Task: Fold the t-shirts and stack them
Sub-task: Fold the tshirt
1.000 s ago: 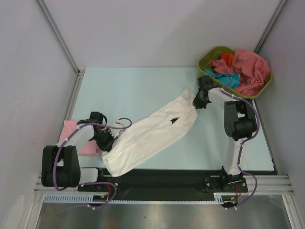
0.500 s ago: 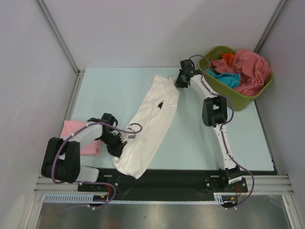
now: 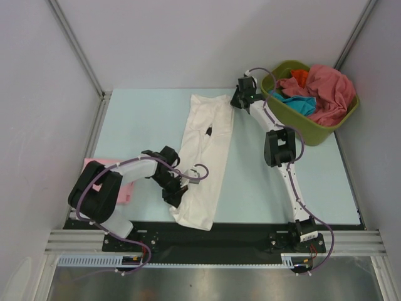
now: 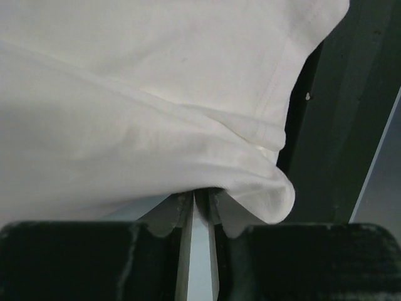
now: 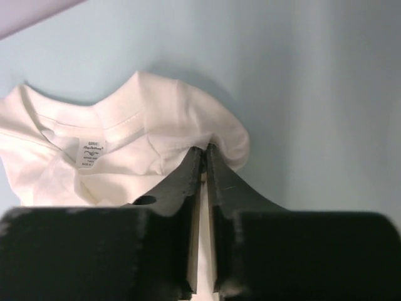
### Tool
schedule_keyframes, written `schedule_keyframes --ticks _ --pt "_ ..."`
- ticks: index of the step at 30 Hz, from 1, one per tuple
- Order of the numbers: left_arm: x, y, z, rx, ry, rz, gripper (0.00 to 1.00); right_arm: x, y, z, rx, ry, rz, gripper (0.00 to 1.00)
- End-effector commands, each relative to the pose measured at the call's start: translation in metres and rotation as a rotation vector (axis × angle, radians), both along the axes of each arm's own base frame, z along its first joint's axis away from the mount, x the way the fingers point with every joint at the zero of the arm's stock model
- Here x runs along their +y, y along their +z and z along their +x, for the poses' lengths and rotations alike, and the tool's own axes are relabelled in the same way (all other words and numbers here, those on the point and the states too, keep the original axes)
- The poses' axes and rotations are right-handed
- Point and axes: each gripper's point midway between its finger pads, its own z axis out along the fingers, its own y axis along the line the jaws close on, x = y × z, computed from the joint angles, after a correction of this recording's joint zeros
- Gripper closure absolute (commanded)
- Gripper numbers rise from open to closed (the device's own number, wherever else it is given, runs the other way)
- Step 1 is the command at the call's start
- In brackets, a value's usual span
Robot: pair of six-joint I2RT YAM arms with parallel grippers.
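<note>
The white t-shirt (image 3: 203, 157) lies on the pale blue desk (image 3: 144, 119), drawn out in a long narrow band from 12 o'clock down to 6 o'clock. Its lower end reaches over the desk's dark near edge. The collar end, with a neck label (image 5: 91, 150) showing, is at the far end.

The right end effector (image 3: 236, 101) is at the collar end's 3 o'clock corner. Its jaws are a thin slit apart and pinch a puckered fold of the shoulder. The left end effector (image 3: 178, 193) meets the shirt's 9 o'clock edge near the lower end. Its jaws are narrow, with a rolled fold of cloth at the tips; I cannot tell whether that fold is gripped.

At 2 o'clock an olive-green tub (image 3: 316, 133) holds a rose-red tee (image 3: 329, 88), a teal tee (image 3: 297, 103) and an orange tee (image 3: 299, 75). A light pink tee (image 3: 94, 168) lies flat at 8 o'clock, partly under the left arm.
</note>
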Motion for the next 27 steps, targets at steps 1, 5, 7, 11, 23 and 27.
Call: schedule_keyframes --ticks 1,5,7,11,23,27 --pt "-0.026 0.015 0.001 0.020 -0.015 -0.107 0.81 -0.005 0.050 0.032 -0.192 -0.008 -0.002 0.86" --pt "-0.014 0.012 0.002 0.000 -0.002 -0.044 0.64 -0.001 0.068 0.031 -0.220 0.026 0.000 0.63" --pt "-0.001 0.014 0.004 -0.018 0.019 -0.008 0.59 0.002 0.090 0.029 -0.253 0.044 -0.006 0.58" --pt "0.023 0.027 0.014 -0.075 0.091 0.033 0.55 0.005 0.131 0.020 -0.297 0.063 -0.013 0.53" --pt "0.067 0.052 0.038 -0.414 0.215 0.141 0.36 -0.003 0.203 -0.110 -0.084 0.055 -0.010 0.44" --pt "0.067 0.086 0.046 -0.587 0.246 0.071 0.36 -0.004 0.138 -0.231 0.156 0.090 -0.031 0.44"
